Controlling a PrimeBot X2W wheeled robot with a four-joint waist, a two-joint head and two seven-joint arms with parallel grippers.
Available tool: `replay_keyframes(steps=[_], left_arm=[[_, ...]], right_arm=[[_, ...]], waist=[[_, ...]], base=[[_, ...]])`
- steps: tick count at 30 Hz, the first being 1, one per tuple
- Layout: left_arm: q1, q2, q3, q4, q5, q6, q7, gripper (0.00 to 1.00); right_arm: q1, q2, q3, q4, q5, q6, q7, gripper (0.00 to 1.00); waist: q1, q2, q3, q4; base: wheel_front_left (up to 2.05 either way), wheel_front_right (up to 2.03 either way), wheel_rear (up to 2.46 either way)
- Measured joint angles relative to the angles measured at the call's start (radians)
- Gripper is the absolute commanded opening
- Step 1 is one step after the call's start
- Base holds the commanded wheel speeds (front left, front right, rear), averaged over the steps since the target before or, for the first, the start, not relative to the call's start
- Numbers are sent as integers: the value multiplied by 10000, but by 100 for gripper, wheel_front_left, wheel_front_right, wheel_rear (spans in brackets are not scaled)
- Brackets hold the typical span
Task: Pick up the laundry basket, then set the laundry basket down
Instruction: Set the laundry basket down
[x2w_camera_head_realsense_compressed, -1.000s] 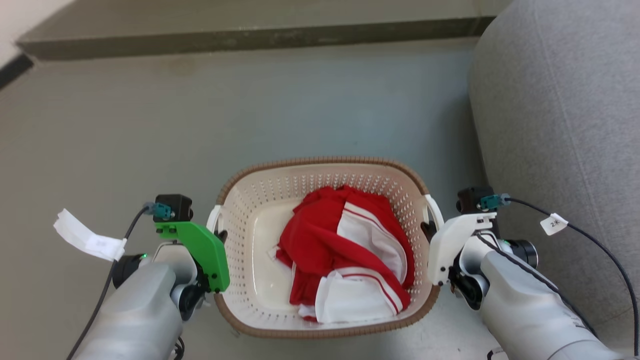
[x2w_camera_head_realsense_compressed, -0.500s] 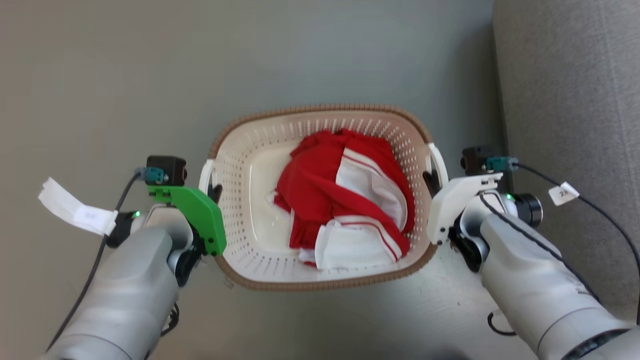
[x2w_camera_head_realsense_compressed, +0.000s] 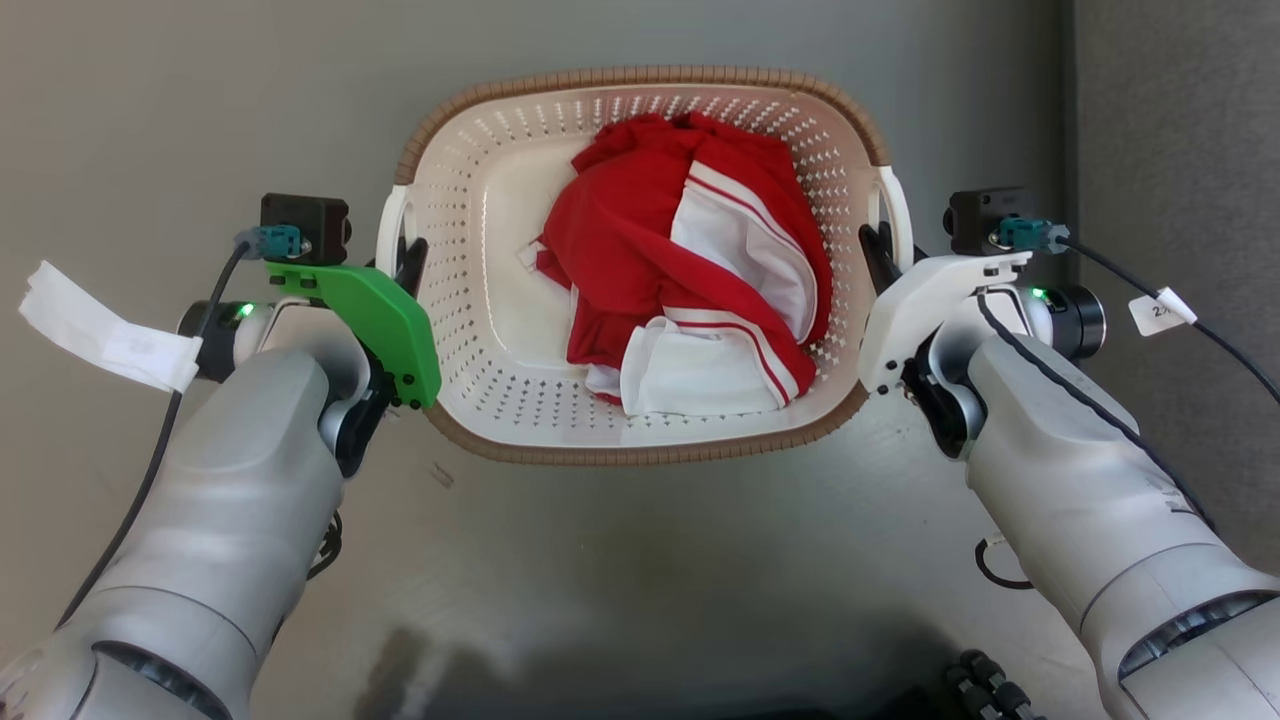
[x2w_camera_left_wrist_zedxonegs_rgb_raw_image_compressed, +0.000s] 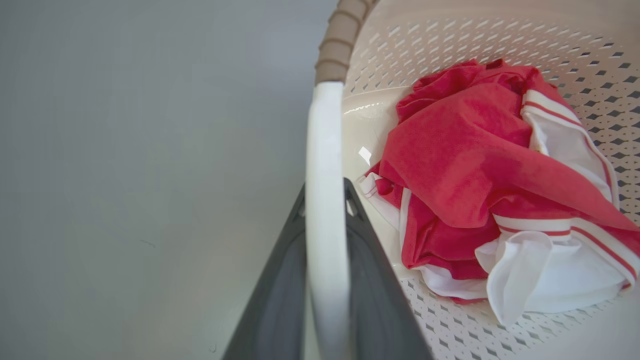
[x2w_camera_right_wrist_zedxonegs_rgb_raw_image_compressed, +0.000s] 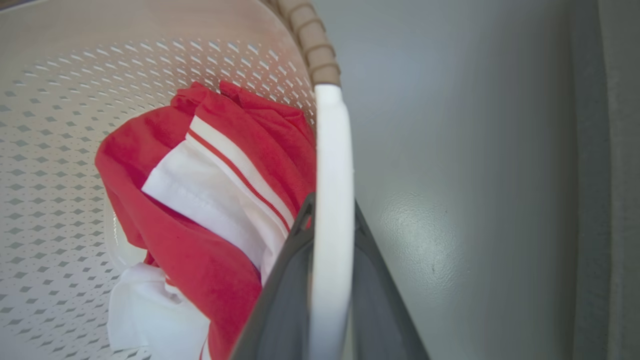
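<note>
The laundry basket (x2w_camera_head_realsense_compressed: 470, 300) is cream-white and perforated, with a brown woven-look rim, and sits high in the head view. Red and white clothes (x2w_camera_head_realsense_compressed: 690, 270) lie inside it. My left gripper (x2w_camera_head_realsense_compressed: 408, 258) is shut on the white left handle (x2w_camera_head_realsense_compressed: 385, 215). My right gripper (x2w_camera_head_realsense_compressed: 874, 248) is shut on the white right handle (x2w_camera_head_realsense_compressed: 900, 215). In the left wrist view the handle (x2w_camera_left_wrist_zedxonegs_rgb_raw_image_compressed: 325, 200) runs between the dark fingers (x2w_camera_left_wrist_zedxonegs_rgb_raw_image_compressed: 280, 285). The right wrist view has the handle (x2w_camera_right_wrist_zedxonegs_rgb_raw_image_compressed: 332, 200) between dark fingers (x2w_camera_right_wrist_zedxonegs_rgb_raw_image_compressed: 380, 300) too. Whether the basket touches the floor I cannot tell.
A grey fabric sofa (x2w_camera_head_realsense_compressed: 1180, 150) stands close along the right side of the basket. Grey floor (x2w_camera_head_realsense_compressed: 640, 580) lies all around. A paper tag (x2w_camera_head_realsense_compressed: 100, 330) hangs from the left arm's cable, and a smaller tag (x2w_camera_head_realsense_compressed: 1160, 310) from the right one.
The camera has tilted down, so the step at the top has left the picture and the basket sits higher in it. Both grippers stay shut on the handles.
</note>
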Motion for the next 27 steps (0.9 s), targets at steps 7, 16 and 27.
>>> replay_keyframes(steps=[7, 16, 27], left_arm=[[-166, -58, -8, 186, 153, 19, -370, 0], [-336, -190, -13, 347, 192, 17, -554, 0], [-336, -374, -36, 608, 188, 4, -585, 0]], right_arm=[[-147, 4, -48, 65, -6, -17, -178, 0], [-304, 19, -150, 247, -4, -102, -337, 0], [-305, 54, -178, 491, 10, -102, -428, 0]], waist=[[0, 0, 808, 63], [-1, 0, 1330, 125], [-1, 0, 1532, 183]], base=[[0, 0, 0], [0, 0, 0], [0, 0, 0]])
